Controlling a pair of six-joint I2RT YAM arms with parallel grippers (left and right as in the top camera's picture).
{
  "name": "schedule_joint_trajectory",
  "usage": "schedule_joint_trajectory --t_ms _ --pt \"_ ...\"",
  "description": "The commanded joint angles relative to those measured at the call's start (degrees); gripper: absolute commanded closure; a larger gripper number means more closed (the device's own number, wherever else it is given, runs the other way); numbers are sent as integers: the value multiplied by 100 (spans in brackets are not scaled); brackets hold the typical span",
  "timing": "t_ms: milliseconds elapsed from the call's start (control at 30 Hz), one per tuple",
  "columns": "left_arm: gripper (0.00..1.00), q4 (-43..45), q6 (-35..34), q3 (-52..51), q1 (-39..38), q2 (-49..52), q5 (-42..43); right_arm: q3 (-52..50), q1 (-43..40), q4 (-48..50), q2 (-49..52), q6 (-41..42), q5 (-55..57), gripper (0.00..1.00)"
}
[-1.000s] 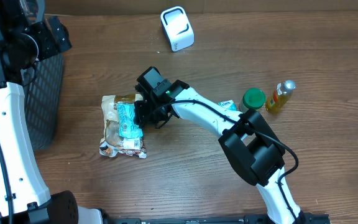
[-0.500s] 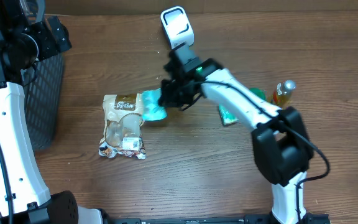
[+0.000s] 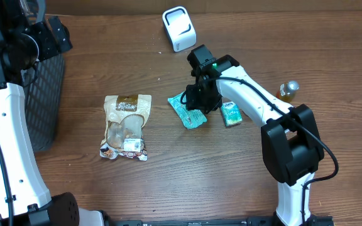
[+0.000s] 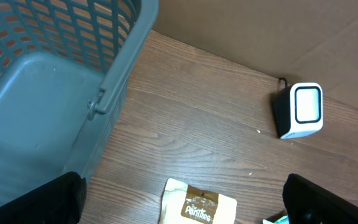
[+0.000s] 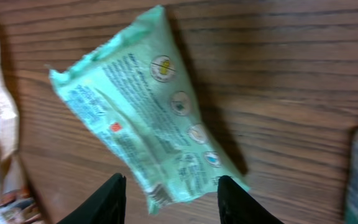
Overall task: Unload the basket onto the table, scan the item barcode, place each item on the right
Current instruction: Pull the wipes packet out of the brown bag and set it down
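The right gripper (image 5: 171,186) is hovering over the teal packet (image 3: 186,110), its fingers standing apart on either side of one end and clamping nothing. The packet is lying flat on the table (image 3: 168,182), between a tan snack bag (image 3: 126,125) to the left and a small green carton (image 3: 231,114) to the right. The white scanner (image 3: 179,28) is sitting farther back. The packet's print is showing round icons and blurred lines. The bag's script label is large enough to read. The left gripper (image 4: 182,190) is hanging with its fingers spread wide beside the basket (image 4: 42,93).
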Motion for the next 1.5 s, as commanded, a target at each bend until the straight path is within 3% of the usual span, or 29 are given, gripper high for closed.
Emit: schedule_joint_trajectory --t_ms 0,133,300,500,700,933,1467 --pt "0 7 90 144 -13 17 37 85 20 -17 -186 -173 295 56" --pt "1 7 90 146 -13 17 37 358 63 -234 -214 -575 219 59" --pt "0 7 90 146 -13 17 37 330 221 -315 -201 -1071 378 79" --pt "0 7 90 146 -13 17 37 302 293 -389 -96 -1082 1058 80" --pt "0 7 92 146 -13 17 37 302 284 -365 -46 -1156 1088 87" --pt "0 7 90 146 -13 17 37 173 385 -348 -28 -1161 1067 87" --pt "0 7 92 146 -13 17 37 -1196 885 1154 -28 -1198 575 95"
